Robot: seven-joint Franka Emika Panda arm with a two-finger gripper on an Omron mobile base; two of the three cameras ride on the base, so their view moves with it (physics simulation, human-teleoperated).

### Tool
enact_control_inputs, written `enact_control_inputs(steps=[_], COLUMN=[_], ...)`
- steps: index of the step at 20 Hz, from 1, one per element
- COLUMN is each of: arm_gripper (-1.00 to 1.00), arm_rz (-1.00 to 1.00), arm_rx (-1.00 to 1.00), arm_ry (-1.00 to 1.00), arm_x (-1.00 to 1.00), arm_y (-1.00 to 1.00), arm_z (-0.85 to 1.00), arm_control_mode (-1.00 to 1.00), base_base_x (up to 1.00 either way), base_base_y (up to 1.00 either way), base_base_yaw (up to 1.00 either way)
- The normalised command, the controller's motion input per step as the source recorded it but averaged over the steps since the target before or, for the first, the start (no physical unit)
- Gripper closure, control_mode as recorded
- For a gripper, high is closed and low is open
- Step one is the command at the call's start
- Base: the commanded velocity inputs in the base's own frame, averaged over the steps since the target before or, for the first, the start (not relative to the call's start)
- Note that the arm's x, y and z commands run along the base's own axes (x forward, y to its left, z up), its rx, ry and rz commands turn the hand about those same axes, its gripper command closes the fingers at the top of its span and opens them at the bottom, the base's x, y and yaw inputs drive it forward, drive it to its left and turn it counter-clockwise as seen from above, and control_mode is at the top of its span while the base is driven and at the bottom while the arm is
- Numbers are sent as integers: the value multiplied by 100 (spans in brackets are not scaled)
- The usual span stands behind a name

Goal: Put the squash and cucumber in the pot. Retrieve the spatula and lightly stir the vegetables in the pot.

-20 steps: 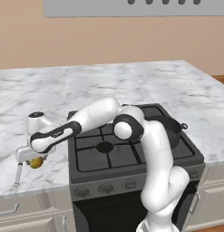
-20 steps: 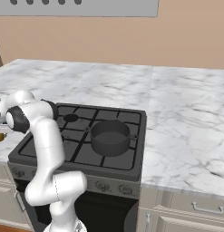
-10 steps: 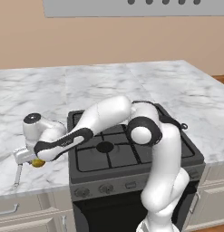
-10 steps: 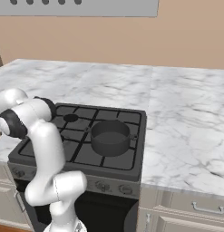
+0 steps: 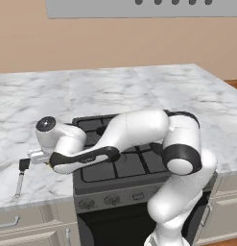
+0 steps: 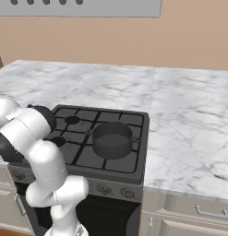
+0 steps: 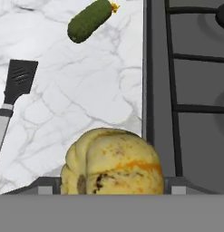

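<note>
In the hand view the yellow-tan squash (image 7: 112,164) is held close to the camera, beside the stove's edge. My gripper (image 7: 109,186) is closed, with one fingertip on each side of the squash. My hand (image 5: 35,156) hangs low over the counter left of the stove and hides the squash in the left base view. The dark-green cucumber (image 7: 90,20) lies farther off on the marble. The spatula (image 7: 19,80) rests left of the squash, and its black blade and grey handle (image 5: 20,178) show near the counter's front. The empty dark pot (image 6: 111,138) stands on a front burner.
The black stove top (image 7: 190,90) runs along the right of the hand view, its grates raised above the marble counter (image 5: 38,101). My arm's elbow (image 6: 27,133) bulks over the stove's left front corner. The counter edge and drawers (image 5: 14,223) lie just below the spatula.
My hand has risen and moved right with the squash, which showed under it before and is now hidden in the left base view. The elbow has swung forward and down. The spatula has not moved.
</note>
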Motion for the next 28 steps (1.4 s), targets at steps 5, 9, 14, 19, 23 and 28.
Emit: enact_control_inputs(steps=[5, 9, 14, 19, 23, 28], arm_gripper=[100, 100, 100, 100, 100, 100], arm_rz=[-12, -2, 0, 0, 2, 5], arm_rx=[4, 13, 10, 7, 2, 0], arm_ry=[-7, -14, 0, 2, 1, 0], arm_x=[0, 0, 0, 0, 0, 0], arm_y=[-99, -100, -100, -100, -100, -100], arm_z=[31, 33, 52, 44, 31, 26], arm_control_mode=[-100, -100, -100, -100, -100, -100], base_base_x=[0, 0, 0, 0, 0, 0], base_base_y=[0, 0, 0, 0, 0, 0], base_base_yaw=[0, 0, 0, 0, 0, 0])
